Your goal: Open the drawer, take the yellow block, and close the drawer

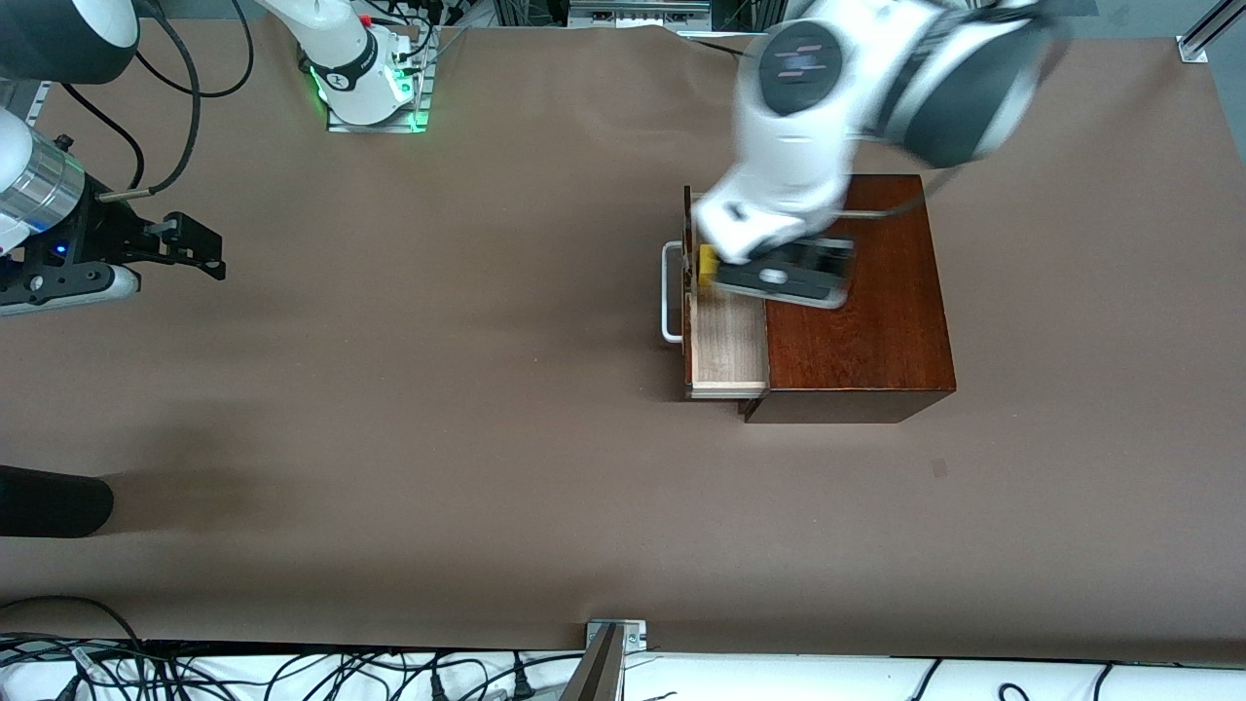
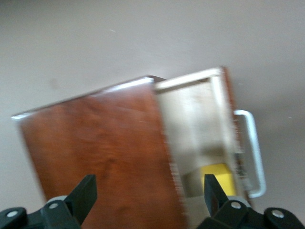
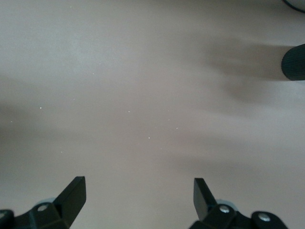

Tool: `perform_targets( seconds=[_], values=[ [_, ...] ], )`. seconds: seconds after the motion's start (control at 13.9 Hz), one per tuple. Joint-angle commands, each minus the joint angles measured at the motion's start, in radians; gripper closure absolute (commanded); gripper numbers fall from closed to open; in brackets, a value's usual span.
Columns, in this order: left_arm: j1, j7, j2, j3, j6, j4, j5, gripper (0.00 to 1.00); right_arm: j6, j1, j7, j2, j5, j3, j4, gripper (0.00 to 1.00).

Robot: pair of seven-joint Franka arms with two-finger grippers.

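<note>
The dark reddish-brown wooden box [image 1: 857, 312] stands toward the left arm's end of the table. Its drawer [image 1: 725, 341] is pulled out toward the right arm's end, showing a pale wood floor [image 2: 198, 119] and a white bar handle [image 1: 670, 292] [image 2: 253, 148]. The yellow block [image 1: 708, 265] [image 2: 220, 175] lies in the drawer at the end farther from the front camera, partly covered by my left arm's hand. My left gripper [image 2: 148, 191] hangs open over the box top and the drawer, one fingertip [image 2: 209, 187] beside the block. My right gripper [image 1: 216, 255] [image 3: 138, 191] waits open over bare table.
A black cylinder [image 1: 49, 501] [image 3: 293, 62] reaches in at the right arm's end, nearer the front camera. The right arm's base [image 1: 365, 78] stands at the table's back edge. Cables and a metal bracket [image 1: 613, 638] run along the near edge.
</note>
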Motion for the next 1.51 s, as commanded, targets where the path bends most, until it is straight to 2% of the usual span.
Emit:
perform_targets(
  seconds=[0.0, 0.14, 0.22, 0.36, 0.5, 0.58, 0.72, 0.86, 1.08, 1.3, 1.44],
  values=[
    [0.139, 0.140, -0.076, -0.012, -0.033, -0.010, -0.064, 0.00, 0.016, 0.005, 0.004, 0.000, 0.015, 0.005, 0.004, 0.00],
    [0.248, 0.311, -0.117, 0.004, -0.041, -0.029, -0.183, 0.00, 0.017, 0.014, -0.005, 0.000, 0.033, 0.024, 0.007, 0.00],
    [0.268, 0.393, -0.143, 0.038, -0.038, -0.071, -0.228, 0.00, 0.009, 0.020, -0.013, -0.006, 0.064, 0.050, 0.007, 0.00],
    [0.219, 0.395, -0.250, 0.183, 0.002, -0.193, -0.247, 0.00, -0.002, 0.053, -0.008, 0.000, 0.057, 0.132, 0.007, 0.00],
    [0.204, 0.400, -0.327, 0.260, 0.095, -0.299, -0.253, 0.00, 0.007, 0.105, -0.004, -0.007, 0.009, 0.194, 0.009, 0.00],
    [0.187, 0.389, -0.349, 0.277, 0.137, -0.338, -0.251, 0.00, 0.009, 0.126, -0.010, -0.006, -0.002, 0.215, 0.009, 0.00],
    [0.167, 0.340, -0.390, 0.326, 0.176, -0.388, -0.247, 0.00, 0.013, 0.184, -0.016, 0.063, 0.010, 0.234, 0.009, 0.00],
    [0.173, 0.288, -0.395, 0.330, 0.153, -0.402, -0.235, 0.00, 0.030, 0.244, -0.133, 0.085, 0.029, 0.263, 0.009, 0.00],
    [0.190, 0.297, -0.366, 0.328, 0.124, -0.369, -0.218, 0.00, 0.173, 0.348, -0.189, 0.176, 0.050, 0.300, 0.021, 0.00],
    [0.190, 0.298, -0.371, 0.317, 0.091, -0.366, -0.218, 0.00, 0.243, 0.502, -0.183, 0.336, 0.035, 0.303, 0.162, 0.00],
    [0.190, 0.298, -0.371, 0.317, 0.079, -0.359, -0.219, 0.00, 0.282, 0.552, -0.191, 0.442, 0.003, 0.306, 0.252, 0.00]
  ],
)
